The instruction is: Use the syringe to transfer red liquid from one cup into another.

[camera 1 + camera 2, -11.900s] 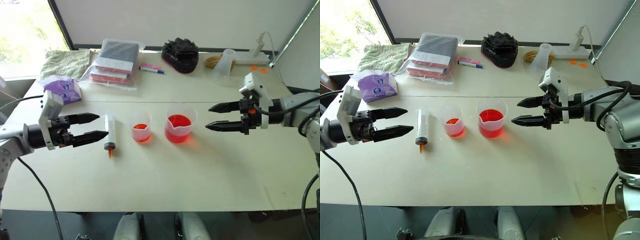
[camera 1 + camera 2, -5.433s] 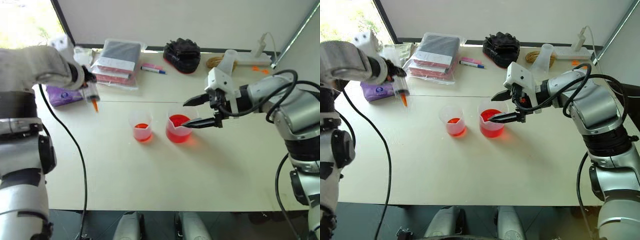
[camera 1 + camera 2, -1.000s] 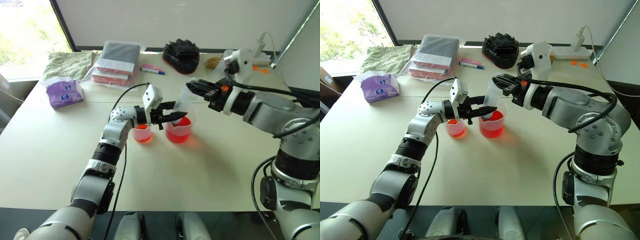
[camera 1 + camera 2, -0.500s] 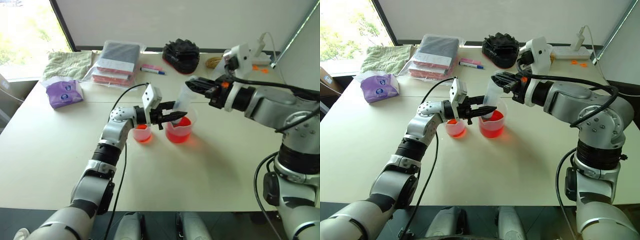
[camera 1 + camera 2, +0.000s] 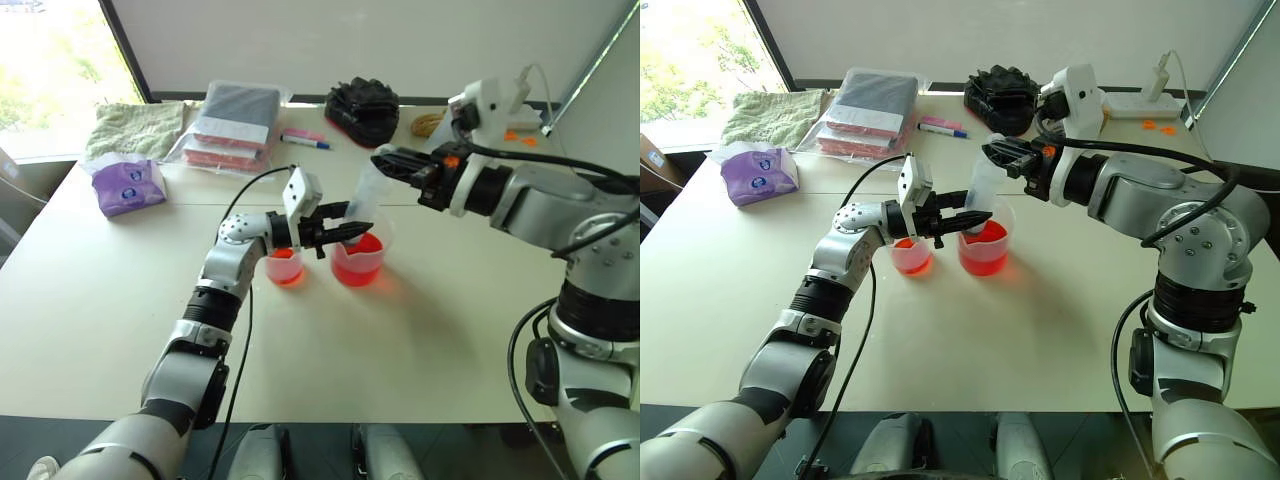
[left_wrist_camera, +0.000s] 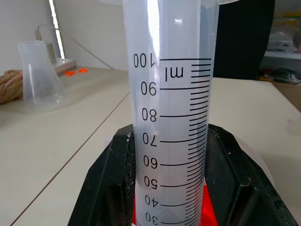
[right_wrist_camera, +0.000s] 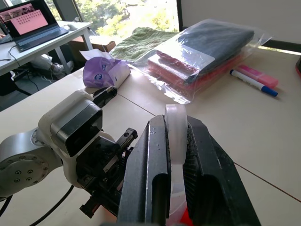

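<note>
My left gripper (image 5: 978, 217) is clamped on the syringe (image 6: 171, 108) barrel, jaws pinching it from both sides just above the wide beaker (image 5: 982, 238); the scale reads upside down in the left wrist view, so the barrel stands roughly upright with its lower end toward the red liquid (image 5: 982, 248). My right gripper (image 5: 992, 152) is pressed shut on the plunger's flat top (image 7: 176, 133), sitting higher than the left one. Both arms converge over the beaker: left forearm lies low across the table, pointing toward my right; right arm comes in from the right side, elbow raised, fingers aimed toward my left. The small cup (image 5: 910, 247) stands just beside the beaker on my left, red at its bottom, with my left wrist directly over it (tight there). Table (image 5: 1040, 330) in front of the cups is bare out to the near edge, and the right-hand stretch is open too. Far edge is crowded: bagged bundle (image 5: 872, 112), blue-capped pen (image 5: 941, 128), black glove-like lump (image 5: 1002, 93), green towel (image 5: 765, 113), purple tissue pack (image 5: 758, 172), clear flask (image 6: 40, 75) and a rope coil (image 6: 9, 86) near the power strip (image 5: 1150, 103). Left cable (image 5: 875, 190) loops up off the table behind my wrist.
</note>
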Controlling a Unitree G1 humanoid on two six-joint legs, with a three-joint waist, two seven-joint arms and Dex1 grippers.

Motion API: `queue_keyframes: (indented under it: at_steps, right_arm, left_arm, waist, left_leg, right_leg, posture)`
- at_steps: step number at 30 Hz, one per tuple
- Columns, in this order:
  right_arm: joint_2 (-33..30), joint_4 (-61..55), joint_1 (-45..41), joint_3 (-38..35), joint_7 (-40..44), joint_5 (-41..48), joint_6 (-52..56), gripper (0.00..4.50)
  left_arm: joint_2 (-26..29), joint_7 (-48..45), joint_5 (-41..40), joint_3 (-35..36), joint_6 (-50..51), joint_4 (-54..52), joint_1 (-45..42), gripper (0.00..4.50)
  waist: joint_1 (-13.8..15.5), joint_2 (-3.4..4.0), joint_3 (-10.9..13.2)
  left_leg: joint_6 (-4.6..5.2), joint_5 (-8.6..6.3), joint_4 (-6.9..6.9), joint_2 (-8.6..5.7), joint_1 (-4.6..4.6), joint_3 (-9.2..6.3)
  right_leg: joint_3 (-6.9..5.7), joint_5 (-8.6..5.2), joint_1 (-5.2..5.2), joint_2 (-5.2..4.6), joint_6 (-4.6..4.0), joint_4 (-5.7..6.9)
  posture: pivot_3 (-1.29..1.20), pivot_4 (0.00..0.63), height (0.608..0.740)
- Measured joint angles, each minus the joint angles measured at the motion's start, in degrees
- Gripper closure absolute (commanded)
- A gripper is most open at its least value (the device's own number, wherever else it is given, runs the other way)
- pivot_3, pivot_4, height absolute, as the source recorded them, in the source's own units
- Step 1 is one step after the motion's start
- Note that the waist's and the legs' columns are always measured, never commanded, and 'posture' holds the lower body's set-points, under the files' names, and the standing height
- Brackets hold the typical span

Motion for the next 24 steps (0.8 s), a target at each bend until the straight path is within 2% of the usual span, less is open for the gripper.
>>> queue_keyframes:
  at_steps: [24]
  right_arm:
    - [-0.70, 2.15, -2.02, 0.00, 0.00, 0.93, -0.01, 4.42]
  left_arm:
    - [0.30, 0.09, -0.10, 0.03, 0.04, 0.00, 0.00, 3.03]
  waist:
    - [0.01, 0.00, 0.00]
  left_leg:
    - [0.01, 0.00, 0.00, 0.01, -0.02, 0.00]
  right_leg:
    - [0.00, 0.00, 0.00, 0.00, 0.00, -0.04]
  posture:
    - [0.00, 0.150, 0.740]
